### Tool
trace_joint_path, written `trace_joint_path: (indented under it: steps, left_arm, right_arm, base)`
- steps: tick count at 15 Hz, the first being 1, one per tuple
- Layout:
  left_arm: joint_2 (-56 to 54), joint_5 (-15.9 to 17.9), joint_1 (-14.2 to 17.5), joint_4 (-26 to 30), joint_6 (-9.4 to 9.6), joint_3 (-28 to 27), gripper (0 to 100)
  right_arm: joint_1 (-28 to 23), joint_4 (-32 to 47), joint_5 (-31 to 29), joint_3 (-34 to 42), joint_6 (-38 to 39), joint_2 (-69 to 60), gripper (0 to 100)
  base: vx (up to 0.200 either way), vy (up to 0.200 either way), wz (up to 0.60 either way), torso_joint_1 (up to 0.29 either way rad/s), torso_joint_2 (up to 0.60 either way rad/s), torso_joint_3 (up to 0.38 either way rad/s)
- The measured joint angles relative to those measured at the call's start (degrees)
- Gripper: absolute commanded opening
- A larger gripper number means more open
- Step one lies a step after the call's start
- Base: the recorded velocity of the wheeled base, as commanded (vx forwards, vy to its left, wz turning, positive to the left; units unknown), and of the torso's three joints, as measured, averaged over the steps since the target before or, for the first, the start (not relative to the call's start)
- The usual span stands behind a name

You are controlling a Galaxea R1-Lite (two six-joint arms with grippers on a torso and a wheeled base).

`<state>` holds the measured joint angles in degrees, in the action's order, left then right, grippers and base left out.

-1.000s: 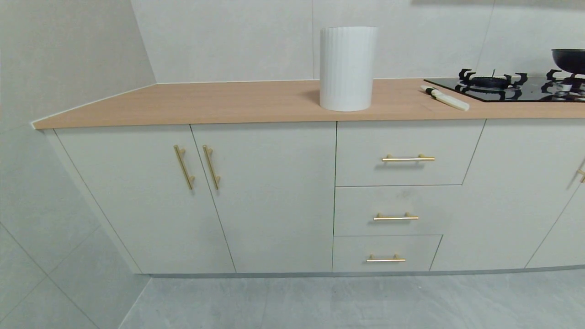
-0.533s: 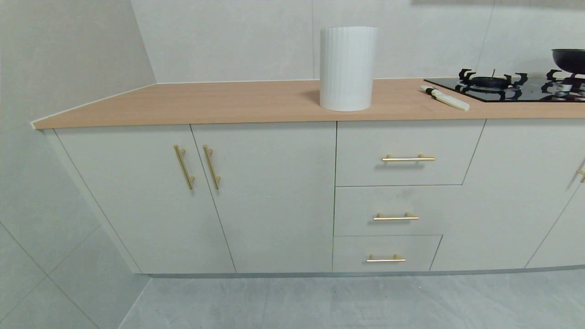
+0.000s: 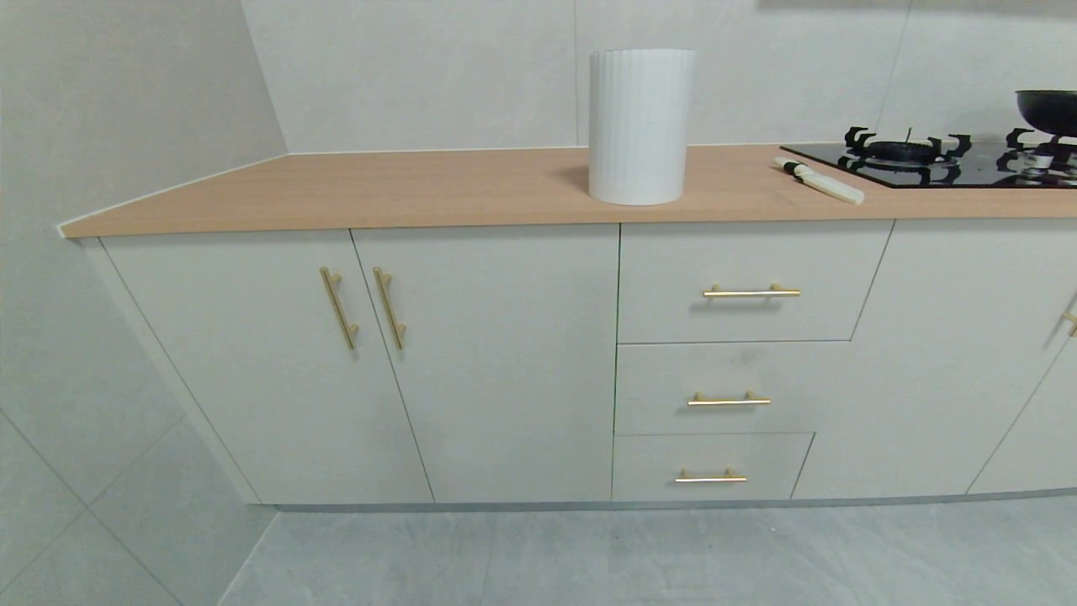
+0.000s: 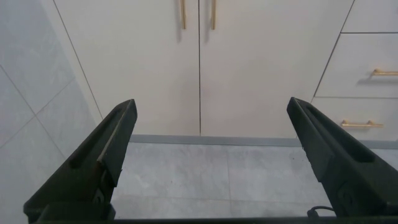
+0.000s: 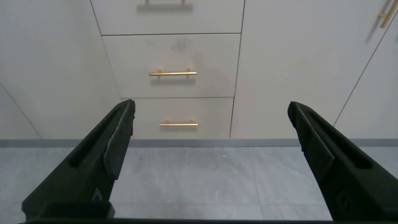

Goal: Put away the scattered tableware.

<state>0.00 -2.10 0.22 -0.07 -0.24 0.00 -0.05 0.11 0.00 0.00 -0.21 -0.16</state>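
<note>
A knife (image 3: 818,181) with a white blade and a dark handle lies on the wooden countertop (image 3: 421,189), just left of the stove. A tall white ribbed holder (image 3: 639,124) stands upright on the counter, left of the knife. My left gripper (image 4: 211,112) hangs low with its fingers wide apart, facing the cabinet doors and the floor. My right gripper (image 5: 211,112) is open too, held low in front of the lower drawers. Nothing is between either pair of fingers.
A black gas stove (image 3: 934,160) with a dark pan (image 3: 1047,109) sits at the counter's right end. Below are two cabinet doors with gold handles (image 3: 363,308) and three shut drawers (image 3: 745,290). Grey tiled floor (image 3: 589,555) lies in front; a wall closes the left side.
</note>
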Motion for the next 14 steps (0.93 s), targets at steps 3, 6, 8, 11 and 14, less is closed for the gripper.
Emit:
trace_joint_path:
  steps: [3, 6, 8, 11, 14]
  left_arm:
    - [0.0, 0.0, 0.0, 0.0, 0.06, 0.0, 100]
    - [0.0, 0.0, 0.0, 0.0, 0.02, 0.0, 100]
    - [0.0, 0.0, 0.0, 0.0, 0.0, 0.0, 100]
    - [0.0, 0.0, 0.0, 0.0, 0.0, 0.0, 100]
    - [0.0, 0.0, 0.0, 0.0, 0.0, 0.0, 100]
  right_arm:
    - [0.0, 0.1, -0.1, 0.0, 0.1, 0.0, 100]
    - [0.0, 0.1, 0.0, 0.0, 0.1, 0.0, 100]
    - [0.0, 0.1, 0.0, 0.0, 0.1, 0.0, 100]
    - [0.0, 0.1, 0.0, 0.0, 0.2, 0.0, 100]
    - [0.0, 0.1, 0.0, 0.0, 0.1, 0.0, 100]
  base:
    - [0.0, 0.0, 0.0, 0.0, 0.0, 0.0]
    - [0.067, 0.0, 0.0, -0.001, 0.0, 0.001]
    - [0.2, 0.0, 0.0, 0.005, -0.01, 0.002]
    - [0.2, 0.0, 0.0, 0.005, 0.01, 0.002]
    - [0.2, 0.0, 0.0, 0.002, 0.01, 0.001]
